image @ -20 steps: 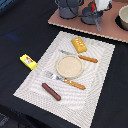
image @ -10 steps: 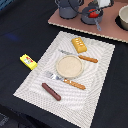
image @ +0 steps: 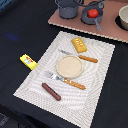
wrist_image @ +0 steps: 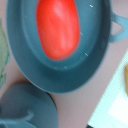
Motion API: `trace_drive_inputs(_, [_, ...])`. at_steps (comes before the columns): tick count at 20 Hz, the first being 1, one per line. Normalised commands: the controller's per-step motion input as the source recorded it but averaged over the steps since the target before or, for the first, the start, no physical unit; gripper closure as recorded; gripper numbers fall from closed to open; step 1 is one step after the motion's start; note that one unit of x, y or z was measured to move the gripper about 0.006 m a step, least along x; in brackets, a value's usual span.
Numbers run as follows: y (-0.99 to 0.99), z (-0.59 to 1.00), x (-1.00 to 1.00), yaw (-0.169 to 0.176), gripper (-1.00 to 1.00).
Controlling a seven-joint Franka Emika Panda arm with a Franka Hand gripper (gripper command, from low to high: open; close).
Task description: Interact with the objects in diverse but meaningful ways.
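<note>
A red tomato (image: 93, 13) lies in a small grey pan (image: 89, 20) at the far side, on a pinkish board (image: 107, 31). My gripper (image: 96, 5) hangs right above it; its fingers are outside the exterior view. The wrist view shows the tomato (wrist_image: 59, 27) close up inside the pan (wrist_image: 95, 60), with no fingers in sight. The dark grey two-handled pot (image: 67, 9) stands next to the pan. On the white placemat (image: 35, 82) lie the orange ridged block (image: 78, 45) and the brown sausage (image: 51, 91). The yellow box with red label (image: 28, 61) lies off the mat's edge.
A round tan plate (image: 69, 66) sits mid-mat, with a wooden-handled fork (image: 67, 81) and knife (image: 82, 57) beside it. A pale bowl (image: 123, 17) stands at the far right of the exterior view. The table around is dark.
</note>
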Motion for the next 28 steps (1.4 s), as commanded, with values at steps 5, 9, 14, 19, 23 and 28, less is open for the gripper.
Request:
trace_drive_inputs(5, [-0.83,0.03,-0.09,-0.052,-1.00])
trace_drive_inputs(9, [-0.82,0.00,-0.17,-0.049,-1.00])
trace_drive_inputs(14, [-0.82,0.00,-0.24,-0.066,-1.00])
trace_drive_inputs(19, [-0.80,-0.03,-0.33,-0.060,-1.00])
trace_drive_inputs(23, [-0.73,-0.07,-0.49,-0.084,-1.00])
trace_drive_inputs(28, [-0.63,-0.07,-0.58,-0.108,-1.00])
